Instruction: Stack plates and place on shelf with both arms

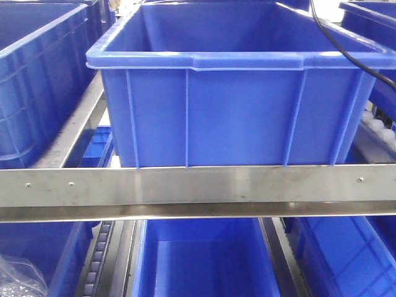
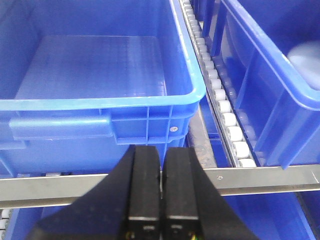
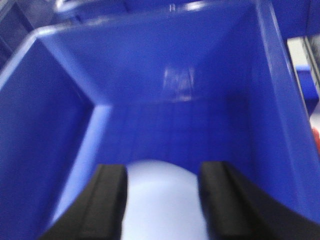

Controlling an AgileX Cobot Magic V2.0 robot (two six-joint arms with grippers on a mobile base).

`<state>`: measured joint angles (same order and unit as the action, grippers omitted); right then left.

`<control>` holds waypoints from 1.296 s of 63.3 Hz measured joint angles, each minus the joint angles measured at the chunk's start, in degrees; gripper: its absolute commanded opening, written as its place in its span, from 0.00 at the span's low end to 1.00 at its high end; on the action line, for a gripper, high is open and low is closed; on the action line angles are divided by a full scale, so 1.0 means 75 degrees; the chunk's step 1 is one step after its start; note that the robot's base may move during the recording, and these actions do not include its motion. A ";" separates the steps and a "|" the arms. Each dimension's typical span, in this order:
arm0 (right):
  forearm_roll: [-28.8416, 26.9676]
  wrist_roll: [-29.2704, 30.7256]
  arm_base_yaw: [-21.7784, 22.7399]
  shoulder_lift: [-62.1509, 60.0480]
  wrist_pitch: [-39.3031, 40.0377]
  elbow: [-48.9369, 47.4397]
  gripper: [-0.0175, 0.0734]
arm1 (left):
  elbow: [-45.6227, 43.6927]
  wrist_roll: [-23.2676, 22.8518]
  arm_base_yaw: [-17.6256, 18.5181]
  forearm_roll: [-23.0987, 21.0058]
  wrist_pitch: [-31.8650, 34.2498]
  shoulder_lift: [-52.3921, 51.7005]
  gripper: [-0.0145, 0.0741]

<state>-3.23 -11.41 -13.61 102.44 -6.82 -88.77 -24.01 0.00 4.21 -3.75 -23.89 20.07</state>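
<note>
A pale blue-white plate (image 3: pixel 162 205) lies low inside a deep blue bin (image 3: pixel 165 90) in the blurred right wrist view. My right gripper (image 3: pixel 162 172) is open, its two black fingers standing wide apart on either side of the plate's far rim. In the left wrist view a pale blurred patch, probably a plate (image 2: pixel 306 62), shows inside the right-hand blue bin (image 2: pixel 260 75). My left gripper (image 2: pixel 161 155) is shut with nothing between its fingers, in front of the near wall of an empty blue bin (image 2: pixel 100 102). Neither gripper appears in the front view.
A large blue bin (image 1: pixel 235 111) stands on the shelf behind a steel rail (image 1: pixel 198 185), with more blue bins beside and below it. A black cable (image 1: pixel 346 52) hangs at top right. A white roller track (image 2: pixel 220 95) runs between the bins.
</note>
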 measured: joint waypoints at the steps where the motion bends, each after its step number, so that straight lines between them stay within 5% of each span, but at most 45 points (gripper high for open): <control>1: 0.0000 0.0000 0.0000 0.0000 0.0000 0.0000 0.72 | 0.0000 0.0000 0.0000 0.0000 0.0000 0.0000 0.27; 11: 0.0000 0.0000 0.0000 -0.0456 -0.0196 0.0148 0.64 | 0.0000 0.0000 0.0000 0.0000 0.0000 0.0000 0.27; 25: -0.0014 -0.0010 0.0000 -0.2245 0.0048 0.1653 0.24 | 0.0000 0.0000 0.0000 0.0000 0.0000 0.0000 0.27; 54: -0.0028 -0.0010 0.0000 -0.7108 0.1704 0.7324 0.25 | 0.0000 0.0000 0.0000 0.0000 0.0000 0.0000 0.27; 82: -0.0028 -0.0017 0.0000 -0.8242 0.2378 0.8065 0.25 | 0.0000 0.0000 0.0000 0.0000 0.0000 0.0000 0.27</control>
<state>-3.45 -11.54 -13.61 40.63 11.01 -28.29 -24.01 0.00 4.21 -3.75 -23.89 20.07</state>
